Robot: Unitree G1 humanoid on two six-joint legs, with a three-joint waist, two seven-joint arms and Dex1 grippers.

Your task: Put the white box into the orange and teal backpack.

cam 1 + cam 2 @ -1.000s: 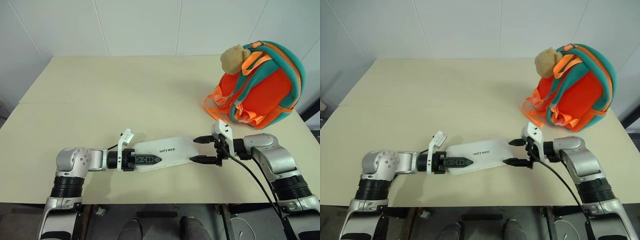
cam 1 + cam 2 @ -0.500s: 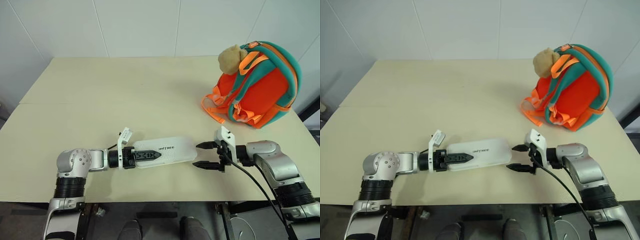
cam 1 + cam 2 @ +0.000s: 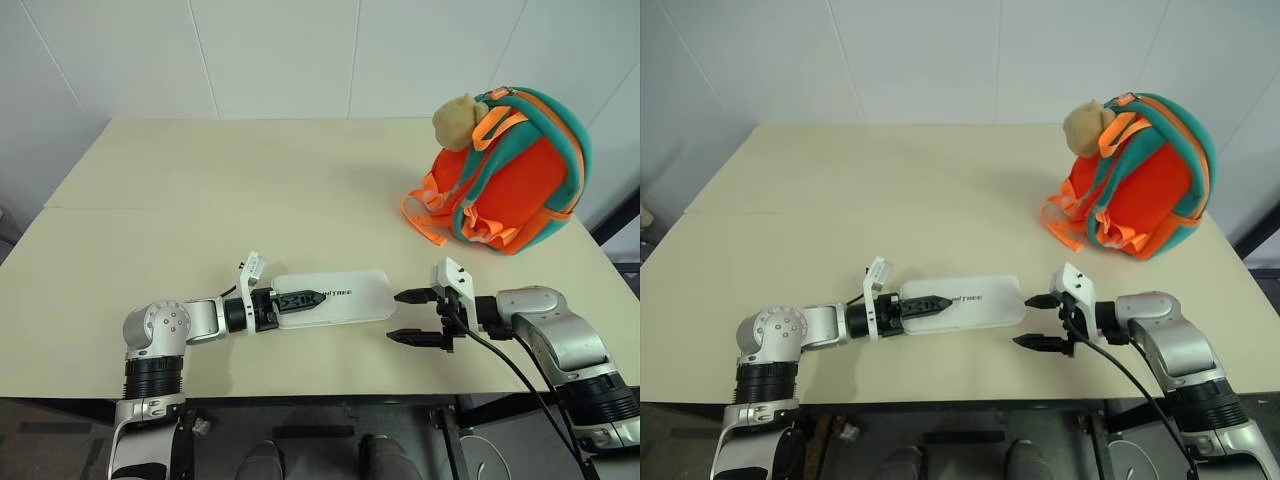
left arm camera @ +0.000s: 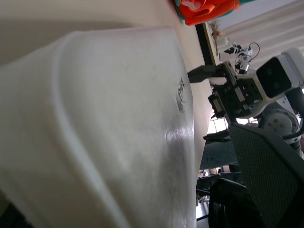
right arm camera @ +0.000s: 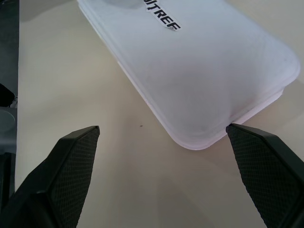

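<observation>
Two grippers low in frame on the beige table (image 3: 200, 180); left gripper (image 3: 300, 299) lies over the left end of the white box (image 3: 345, 297), fingers spread wide; right gripper (image 3: 415, 316) open, just off its right end; orange and teal backpack (image 3: 515, 175) upright, upper right, well apart.

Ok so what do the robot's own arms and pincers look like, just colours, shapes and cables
Both arms are silver-grey metal with black ribbed joint rings. Each ends in a pincer, left pincer and right pincer, with two pointed black fingers and a white bracket at the wrist. A black cable loops along the right arm.
</observation>
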